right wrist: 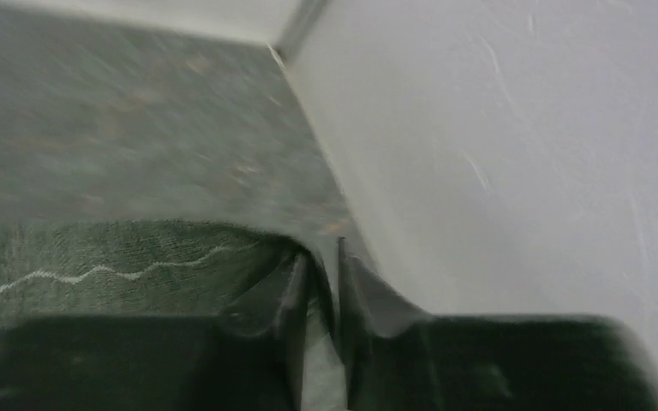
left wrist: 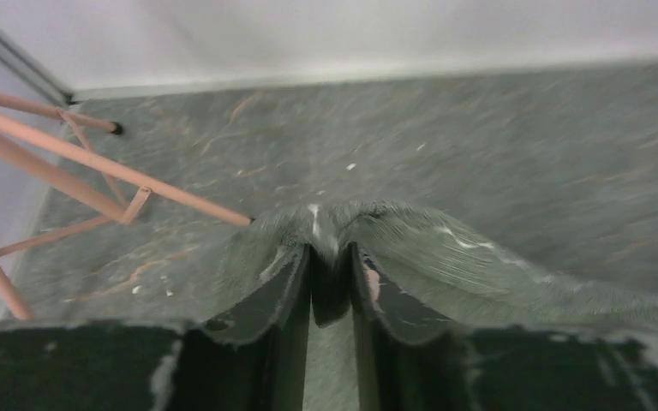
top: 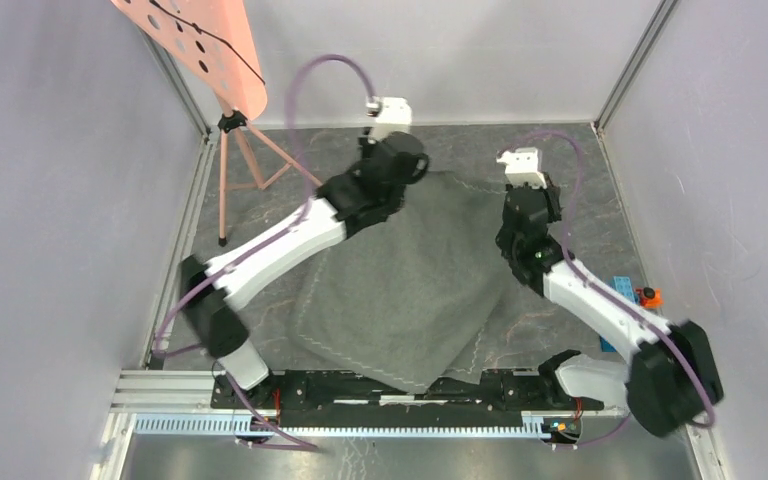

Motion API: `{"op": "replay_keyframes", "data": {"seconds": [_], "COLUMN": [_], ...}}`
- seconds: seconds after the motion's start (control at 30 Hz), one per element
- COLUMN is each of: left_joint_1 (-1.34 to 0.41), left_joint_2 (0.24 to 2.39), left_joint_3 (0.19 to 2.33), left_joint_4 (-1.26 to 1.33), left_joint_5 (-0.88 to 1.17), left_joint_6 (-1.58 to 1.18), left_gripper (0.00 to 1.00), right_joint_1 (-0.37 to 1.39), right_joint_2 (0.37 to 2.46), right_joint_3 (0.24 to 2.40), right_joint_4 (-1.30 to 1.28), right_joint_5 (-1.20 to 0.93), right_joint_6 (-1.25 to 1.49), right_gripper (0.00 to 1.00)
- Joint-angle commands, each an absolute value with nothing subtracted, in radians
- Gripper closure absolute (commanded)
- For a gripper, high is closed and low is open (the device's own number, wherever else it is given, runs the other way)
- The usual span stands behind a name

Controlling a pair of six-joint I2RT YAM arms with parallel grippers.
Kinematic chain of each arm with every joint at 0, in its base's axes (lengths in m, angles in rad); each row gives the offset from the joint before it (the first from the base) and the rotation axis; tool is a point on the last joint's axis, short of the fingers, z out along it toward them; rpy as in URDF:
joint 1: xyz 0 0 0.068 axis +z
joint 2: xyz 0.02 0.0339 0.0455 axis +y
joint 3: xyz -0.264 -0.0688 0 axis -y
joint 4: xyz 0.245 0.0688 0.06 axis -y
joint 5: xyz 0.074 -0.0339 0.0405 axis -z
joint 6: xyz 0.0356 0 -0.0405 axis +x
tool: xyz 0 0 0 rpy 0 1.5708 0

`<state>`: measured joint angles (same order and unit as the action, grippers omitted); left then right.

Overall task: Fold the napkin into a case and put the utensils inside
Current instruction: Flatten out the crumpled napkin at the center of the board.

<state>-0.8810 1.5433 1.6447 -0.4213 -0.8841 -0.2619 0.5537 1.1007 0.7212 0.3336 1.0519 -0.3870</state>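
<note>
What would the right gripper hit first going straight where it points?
The right gripper pinches the napkin edge. Beyond it is a short strip of floor, then probably the foot of the side wall; depth is unclear.

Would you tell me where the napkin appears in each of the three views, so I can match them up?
Top external: napkin spread across the centre, between the two arms.
Left wrist: napkin at bottom centre, bunched around the left gripper's fingers.
Right wrist: napkin at lower left, pale stitching showing, reaching the right gripper's fingers.
Shared landmark: slate floor meeting the white wall.
</note>
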Motion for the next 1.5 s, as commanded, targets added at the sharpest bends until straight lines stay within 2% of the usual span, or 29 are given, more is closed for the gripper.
{"op": "replay_keyframes", "data": {"seconds": [0.0, 0.03, 0.07, 0.13, 0.2, 0.3, 0.33, 0.4, 0.53, 0.67, 0.73, 0.9, 1.13, 1.47], "left_joint_1": [-0.849, -0.844, -0.842, -0.846, -0.862, -0.883, -0.889, -0.893, -0.896, -0.896, -0.896, -0.897, -0.868, -0.685], "left_joint_2": [1.736, 1.809, 1.881, 1.959, 1.939, 1.821, 1.77, 1.675, 1.506, 1.384, 1.386, 1.53, 1.81, 1.889], "left_joint_3": [1.764, 1.828, 1.955, 2.114, 2.113, 1.996, 1.945, 1.835, 1.593, 1.31, 1.218, 1.166, 1.338, 1.246], "left_joint_4": [-0.371, -0.405, -0.521, -0.718, -0.737, -0.715, -0.726, -0.743, -0.693, -0.482, -0.382, -0.274, -0.441, -0.466], "left_joint_5": [-1.121, -1.136, -1.169, -1.193, -1.196, -1.053, -0.971, -0.793, -0.43, -0.14, -0.048, -0.045, -0.201, -0.22], "left_joint_6": [-0.09, -0.049, -0.076, -0.138, -0.141, -0.16, -0.184, -0.236, -0.335, -0.456, -0.514, -0.582, -0.614, -0.676], "left_gripper": [0.63, 0.56, 0.55, 0.46, 0.36, 0.3, 0.25, 0.18, 0.16, 0.15, 0.15, 0.14, 0.14, 0.13], "right_joint_1": [0.338, 0.324, 0.316, 0.312, 0.31, 0.299, 0.3, 0.297, 0.283, 0.274, 0.261, 0.184, 0.145, 0.152], "right_joint_2": [1.315, 1.416, 1.491, 1.591, 1.549, 1.468, 1.428, 1.37, 1.318, 1.359, 1.374, 1.408, 1.51, 1.665], "right_joint_3": [0.925, 1.056, 1.151, 1.298, 1.278, 1.248, 1.21, 1.146, 1.082, 1.057, 1.035, 0.982, 0.928, 0.896], "right_joint_4": [0.201, -0.004, -0.144, -0.389, -0.419, -0.45, -0.434, -0.41, -0.391, -0.353, -0.329, -0.268, -0.193, -0.049], "right_joint_5": [0.791, 0.766, 0.767, 0.796, 0.727, 0.473, 0.397, 0.361, 0.435, 0.169, 0.124, 0.073, -0.056, -0.214], "right_joint_6": [-0.266, -0.226, -0.18, -0.104, -0.07, -0.003, -0.002, 0.058, 0.058, 0.105, 0.166, 0.218, 0.235, 0.242], "right_gripper": [0.47, 0.27, 0.08, 0.05, 0.02, 0.02, 0.02, 0.02, 0.02, 0.02, 0.03, 0.05, 0.14, 0.27]}}
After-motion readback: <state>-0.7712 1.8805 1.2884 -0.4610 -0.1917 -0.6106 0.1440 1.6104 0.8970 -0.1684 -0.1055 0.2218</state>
